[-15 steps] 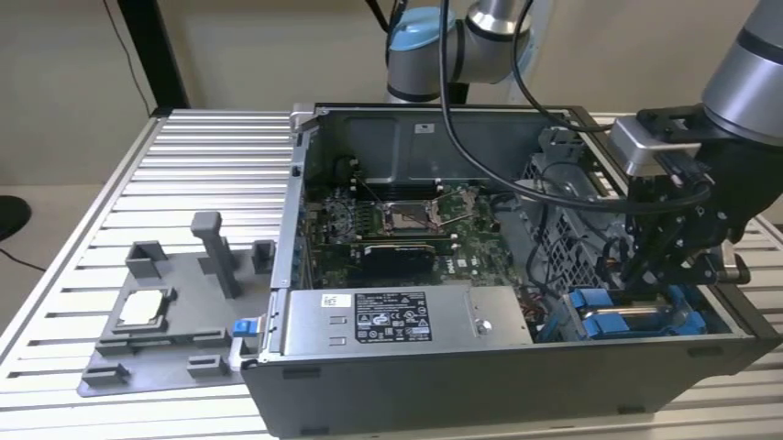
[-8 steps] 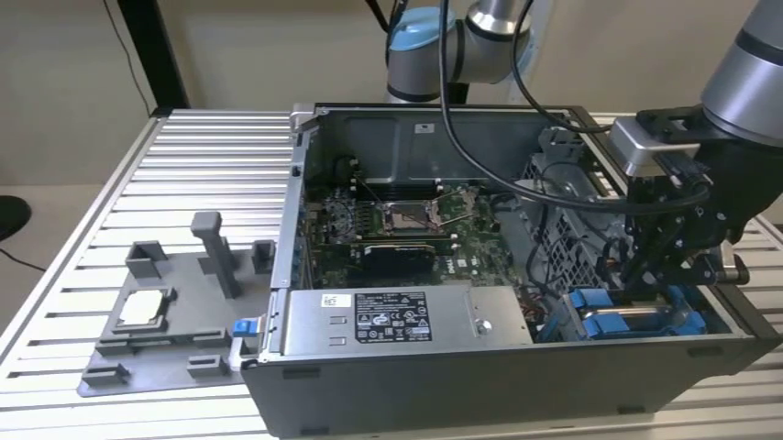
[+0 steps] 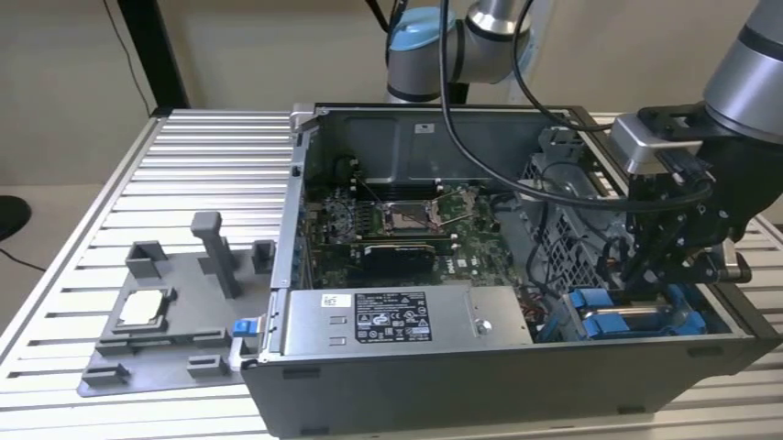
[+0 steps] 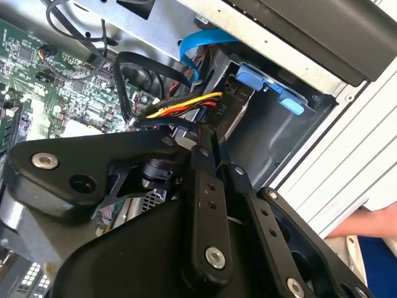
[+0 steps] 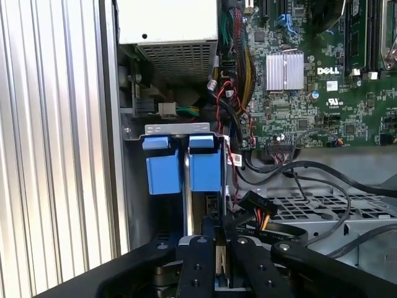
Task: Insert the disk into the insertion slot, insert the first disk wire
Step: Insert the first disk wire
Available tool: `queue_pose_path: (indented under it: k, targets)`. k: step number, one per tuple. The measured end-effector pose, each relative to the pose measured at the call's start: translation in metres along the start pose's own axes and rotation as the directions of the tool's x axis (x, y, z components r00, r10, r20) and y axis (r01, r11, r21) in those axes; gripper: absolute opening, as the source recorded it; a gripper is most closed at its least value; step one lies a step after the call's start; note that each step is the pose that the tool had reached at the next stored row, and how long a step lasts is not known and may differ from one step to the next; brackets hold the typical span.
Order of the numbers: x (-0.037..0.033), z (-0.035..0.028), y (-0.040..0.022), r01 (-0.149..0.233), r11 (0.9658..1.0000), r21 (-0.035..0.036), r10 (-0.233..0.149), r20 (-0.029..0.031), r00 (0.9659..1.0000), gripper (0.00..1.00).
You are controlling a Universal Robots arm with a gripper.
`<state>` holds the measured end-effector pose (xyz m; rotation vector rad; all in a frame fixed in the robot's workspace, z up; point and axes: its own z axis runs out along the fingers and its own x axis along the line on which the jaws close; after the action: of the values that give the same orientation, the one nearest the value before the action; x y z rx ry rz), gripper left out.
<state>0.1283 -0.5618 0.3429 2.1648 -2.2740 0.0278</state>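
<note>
1. Disk (image 5: 203,171) — blue-bracketed, seated upright in the slot (image 5: 180,130) of the grey drive cage, beside a second blue bracket (image 5: 162,172); in the exterior view both blue brackets sit at the case's near corner on the exterior view's right.
2. Case (image 3: 490,376) stands open on a ribbed table (image 3: 196,174); a grey fixture (image 3: 171,312) lies at the exterior view's left, right up against the case.
3. Gripper (image 5: 222,239) hangs just above the cage edge, fingers (image 4: 208,186) closed narrowly together, next to a black connector (image 5: 255,202) with red and yellow wires — whether it is gripped cannot be told.
4. Cables crowd the room between motherboard (image 3: 404,220) and cage.
</note>
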Motion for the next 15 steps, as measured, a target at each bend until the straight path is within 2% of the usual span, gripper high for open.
queue_pose_path:
  k: [15]
  targets:
    - [-0.0014, 0.0022, 0.0001, 0.000, 1.0000, 0.0000, 0.000, -0.0002, 1.0000, 0.00]
